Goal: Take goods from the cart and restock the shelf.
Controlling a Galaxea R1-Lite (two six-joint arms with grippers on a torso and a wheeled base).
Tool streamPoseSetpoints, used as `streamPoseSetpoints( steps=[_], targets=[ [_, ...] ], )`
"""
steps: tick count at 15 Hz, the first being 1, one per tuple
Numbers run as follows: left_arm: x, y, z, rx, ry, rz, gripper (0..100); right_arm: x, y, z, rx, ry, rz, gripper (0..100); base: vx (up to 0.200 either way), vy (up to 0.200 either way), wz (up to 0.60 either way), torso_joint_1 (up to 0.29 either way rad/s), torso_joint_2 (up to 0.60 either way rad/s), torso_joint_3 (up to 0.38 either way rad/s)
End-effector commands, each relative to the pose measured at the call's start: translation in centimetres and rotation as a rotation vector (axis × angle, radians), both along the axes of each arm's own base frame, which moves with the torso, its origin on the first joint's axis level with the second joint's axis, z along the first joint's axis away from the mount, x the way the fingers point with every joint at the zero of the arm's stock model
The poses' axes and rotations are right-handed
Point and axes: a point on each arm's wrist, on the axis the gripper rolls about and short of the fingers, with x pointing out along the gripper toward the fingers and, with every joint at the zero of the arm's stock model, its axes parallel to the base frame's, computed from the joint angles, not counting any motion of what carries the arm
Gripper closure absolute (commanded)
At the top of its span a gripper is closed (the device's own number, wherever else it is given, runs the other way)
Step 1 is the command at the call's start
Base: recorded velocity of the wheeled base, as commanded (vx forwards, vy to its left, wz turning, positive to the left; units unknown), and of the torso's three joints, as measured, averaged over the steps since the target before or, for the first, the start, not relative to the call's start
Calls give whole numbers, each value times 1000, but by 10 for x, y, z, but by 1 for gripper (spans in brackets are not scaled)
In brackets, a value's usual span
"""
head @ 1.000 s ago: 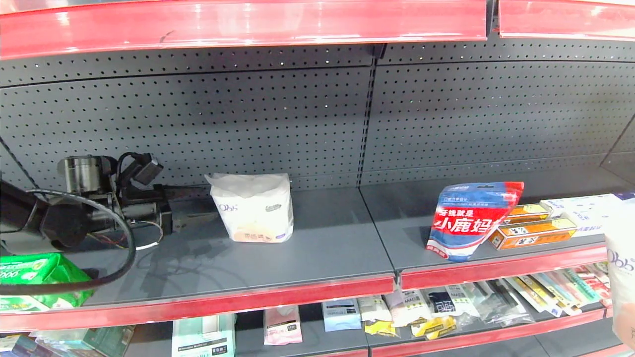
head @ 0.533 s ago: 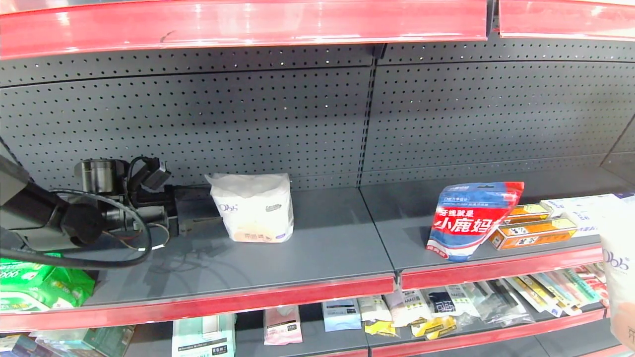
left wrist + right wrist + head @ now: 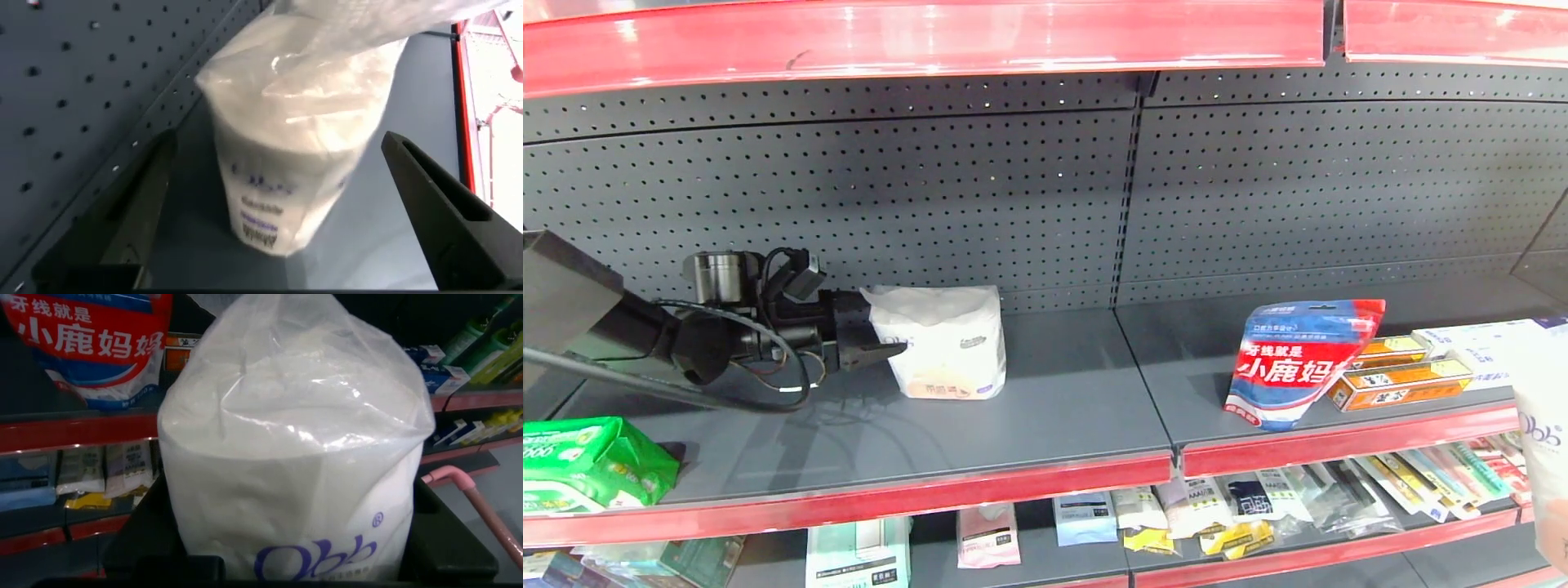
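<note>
While the left hand [image 3: 880,331] gapes wide at a white plastic-wrapped tissue pack [image 3: 943,339], the right hand [image 3: 286,547] clamps a second pack [image 3: 286,441].

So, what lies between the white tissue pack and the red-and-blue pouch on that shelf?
Nothing: the head view shows bare grey shelf between the white tissue pack and the red-and-blue pouch, crossed only by the seam between two boards.

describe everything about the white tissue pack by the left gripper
The white tissue pack is a soft bundle in crinkled clear plastic wrap, small print low on its front. It stands upright on the grey shelf near the pegboard back. The open left gripper has a finger on each side, not clamping it.
</note>
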Motion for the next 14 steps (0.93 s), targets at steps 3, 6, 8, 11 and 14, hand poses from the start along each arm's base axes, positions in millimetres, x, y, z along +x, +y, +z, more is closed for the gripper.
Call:
streamPoseSetpoints(
  steps=[3,6,8,11,14],
  targets=[
    [7,-17,-10,-2,16,-42,0,0,0,0,-3,-1,-6,100,0,0,0,0,0,0],
    [12,-30,-14,4,16,-65,0,0,0,1,-3,-4,-9,100,0,0,0,0,0,0],
    [12,-38,-14,10,23,-63,0,0,0,2,-3,-4,-8,100,0,0,0,0,0,0],
    [13,-41,-14,29,27,-35,0,0,0,1,-3,-2,-6,100,0,0,0,0,0,0],
    [13,-43,-15,29,28,-40,0,0,0,1,-3,-1,-6,100,0,0,0,0,0,0]
  ],
)
